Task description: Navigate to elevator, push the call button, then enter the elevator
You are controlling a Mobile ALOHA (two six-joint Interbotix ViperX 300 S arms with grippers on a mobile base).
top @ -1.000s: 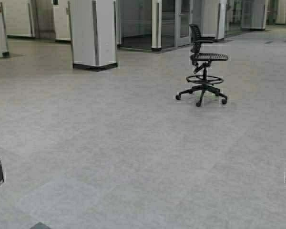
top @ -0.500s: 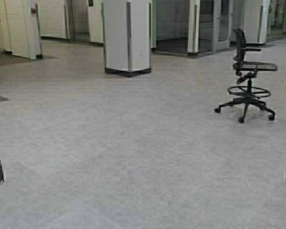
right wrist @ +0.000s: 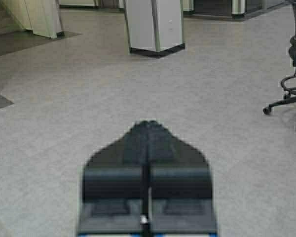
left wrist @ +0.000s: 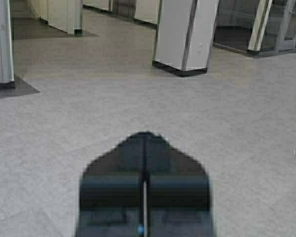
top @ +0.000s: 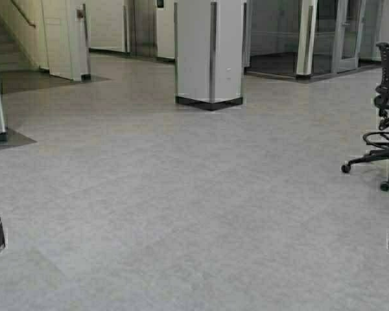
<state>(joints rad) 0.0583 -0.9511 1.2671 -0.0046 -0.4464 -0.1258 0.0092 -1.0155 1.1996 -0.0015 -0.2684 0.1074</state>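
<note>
Stage: driving across an open lobby floor (top: 181,220); no pressing or entering is under way, by my judgement.
Left gripper (left wrist: 144,136): fingers pressed together, holding nothing, tucked low at the lower left edge of the high view.
Right gripper (right wrist: 148,123): fingers pressed together too, empty, low at the lower right edge.
Elevator: I cannot pick it out for certain; dark openings sit between white walls at the top of the frame, left of centre, too far off to tell.
Call button: not visible in any view.
Pillar (top: 209,52): stands upper centre, well apart from the robot.
Chair (top: 386,123): wheeled, at the right edge, partly cut off.
Risk, chair: a drift to the right could clip its legs and send it rolling.
Risk, pillar: heading straight up the frame leads into it.
Risk, route: with the target unseen, the base may steer to the wrong doorway.
</note>
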